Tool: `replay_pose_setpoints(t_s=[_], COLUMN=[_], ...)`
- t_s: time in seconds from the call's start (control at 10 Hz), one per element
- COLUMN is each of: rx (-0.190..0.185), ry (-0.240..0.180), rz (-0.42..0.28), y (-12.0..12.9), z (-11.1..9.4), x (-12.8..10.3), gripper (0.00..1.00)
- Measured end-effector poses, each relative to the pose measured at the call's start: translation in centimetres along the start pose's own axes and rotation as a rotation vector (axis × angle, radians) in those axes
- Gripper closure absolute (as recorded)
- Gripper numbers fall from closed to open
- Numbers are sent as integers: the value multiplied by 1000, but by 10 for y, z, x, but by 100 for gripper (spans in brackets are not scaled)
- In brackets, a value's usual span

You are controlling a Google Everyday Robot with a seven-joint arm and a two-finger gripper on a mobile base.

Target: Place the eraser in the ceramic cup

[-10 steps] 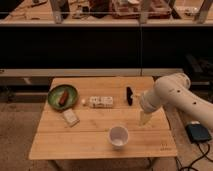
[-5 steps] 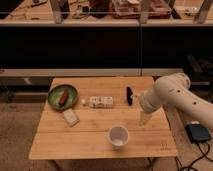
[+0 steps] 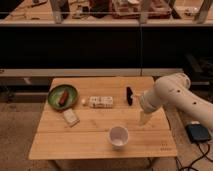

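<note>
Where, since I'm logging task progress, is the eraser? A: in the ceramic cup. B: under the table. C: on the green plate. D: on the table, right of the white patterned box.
D: the eraser lies on the table right of the white patterned box; the gripper hangs over the table's right side.

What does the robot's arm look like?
The arm is creamy white, fat and rounded like smooth tubes, with a row of small dark dots along its side. Its gripper is a pale, narrow tip above the right side of the table.
</note>
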Motion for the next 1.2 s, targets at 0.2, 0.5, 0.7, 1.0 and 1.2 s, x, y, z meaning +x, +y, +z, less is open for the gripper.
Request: replay_pose_setpoints(t_s=[0.2,0.5,0.7,1.0,1.2], rx=[0,0,-5,-16,-30], ry=[0,0,16,78,62], rz=[0,0,16,44,19], y=[0,0,-1,-38,-67], z=[0,0,-2,-16,-22], x=[0,0,6,25,22], gripper=[20,20,20,20,20])
